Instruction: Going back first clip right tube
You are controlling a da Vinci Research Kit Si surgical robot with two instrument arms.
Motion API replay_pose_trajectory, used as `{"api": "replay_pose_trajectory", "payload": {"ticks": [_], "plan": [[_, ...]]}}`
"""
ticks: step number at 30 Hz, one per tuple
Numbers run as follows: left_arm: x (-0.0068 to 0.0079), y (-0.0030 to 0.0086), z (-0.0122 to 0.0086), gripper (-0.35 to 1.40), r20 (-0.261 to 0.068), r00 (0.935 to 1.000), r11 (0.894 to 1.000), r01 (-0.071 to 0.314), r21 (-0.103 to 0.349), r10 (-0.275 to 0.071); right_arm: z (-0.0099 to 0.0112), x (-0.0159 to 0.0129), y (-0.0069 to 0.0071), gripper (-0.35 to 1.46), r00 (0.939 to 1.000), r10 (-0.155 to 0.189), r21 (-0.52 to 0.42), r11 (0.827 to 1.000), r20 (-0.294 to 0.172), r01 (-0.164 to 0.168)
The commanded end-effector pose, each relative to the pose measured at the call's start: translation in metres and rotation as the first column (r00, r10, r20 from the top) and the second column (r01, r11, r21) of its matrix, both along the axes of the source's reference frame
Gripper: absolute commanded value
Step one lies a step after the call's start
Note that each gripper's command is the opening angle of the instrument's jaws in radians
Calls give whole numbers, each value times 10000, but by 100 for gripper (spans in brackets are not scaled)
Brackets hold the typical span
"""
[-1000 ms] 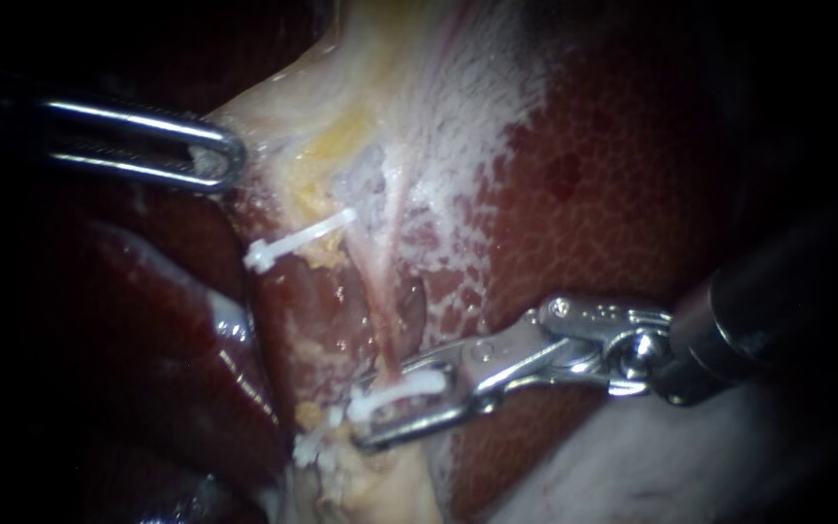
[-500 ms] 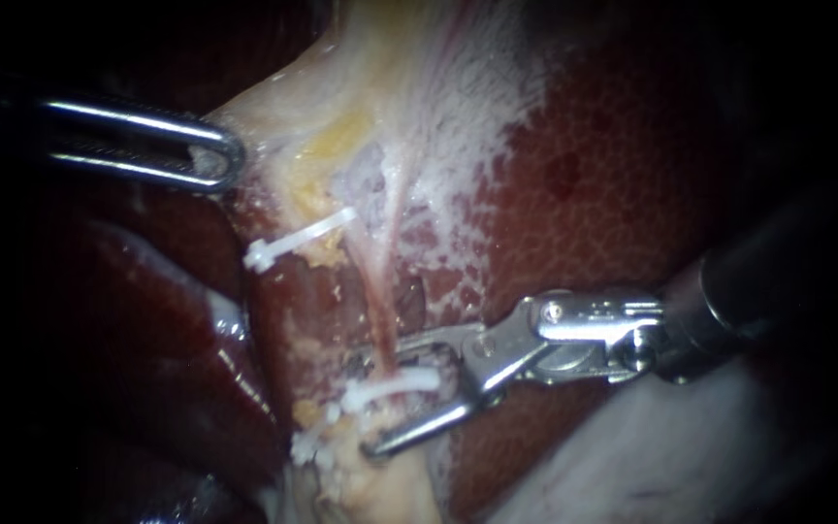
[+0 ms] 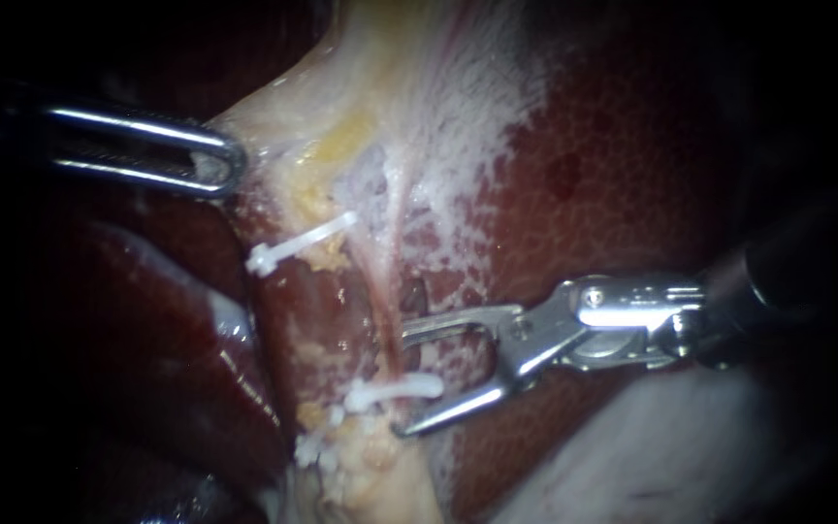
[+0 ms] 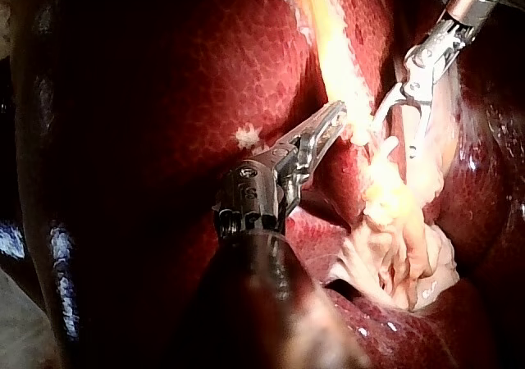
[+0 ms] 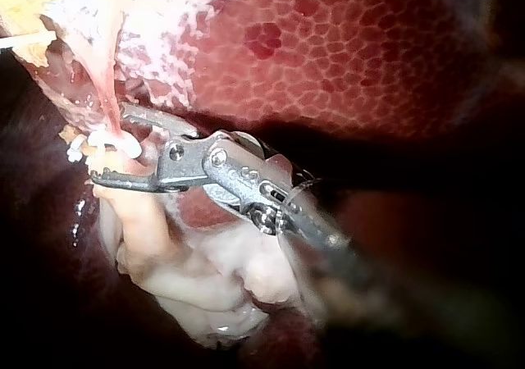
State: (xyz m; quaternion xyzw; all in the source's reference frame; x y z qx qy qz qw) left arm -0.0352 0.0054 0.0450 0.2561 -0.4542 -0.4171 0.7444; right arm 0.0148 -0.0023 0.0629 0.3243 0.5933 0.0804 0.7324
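Observation:
A thin pink tube (image 3: 380, 286) runs down over pale tissue beside the liver (image 3: 613, 175). A white clip (image 3: 395, 391) sits across its lower end. My right instrument (image 3: 402, 380) stands just right of this clip, jaws open, one above and one below it, neither touching it. The right wrist view shows the same clip (image 5: 123, 145) in the gap of the open right instrument (image 5: 108, 143). A second white clip (image 3: 298, 243) lies higher up and further left. My left instrument (image 3: 215, 160) is shut on the pale tissue's edge, as the left wrist view (image 4: 332, 123) also shows.
Another small white clip (image 3: 312, 446) lies low on the yellowish tissue. Dark glossy liver (image 3: 177, 340) fills the left side. A whitish mass of tissue (image 5: 213, 287) lies under my right instrument. In the left wrist view my right instrument (image 4: 395, 135) stands ahead of my left one.
My right instrument's jaws have opened wider and drawn back to the right, off the lower clip, which stays on the tube. The left instrument has held still.

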Motion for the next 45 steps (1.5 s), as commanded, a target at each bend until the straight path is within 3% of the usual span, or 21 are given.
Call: {"api": "replay_pose_trajectory", "payload": {"ticks": [1,2,5,13,32,36,45], "plan": [[0,0,0,-35,2,10000,10000,-6,-3,6,-1,-4,1,60,9999,140,-103,9998,45,-140],[0,0,0,-35,2,10000,10000,-6,-3,6,-2,-9,3,60,9993,361,-238,9991,121,-358],[0,0,0,-35,3,10000,10000,-7,-4,7,-8,-23,8,60,9979,609,-363,9975,210,-601],[1,-1,4,-35,4,10000,10000,-16,-20,16,-31,-54,35,60,9938,1063,-724,9920,326,-1037],[2,-1,17,-35,-27,10000,10000,7,-73,-8,-58,-84,47,60,9943,1043,-993,9899,223,-1016],[-4,-9,29,-35,38,9999,9998,-118,-146,119,-58,-85,47,60,9943,1043,-995,9898,223,-1016],[-28,-26,90,-35,-153,9991,9989,-403,250,407,-58,-88,46,60,9944,1035,-1000,9899,218,-1009]]}}
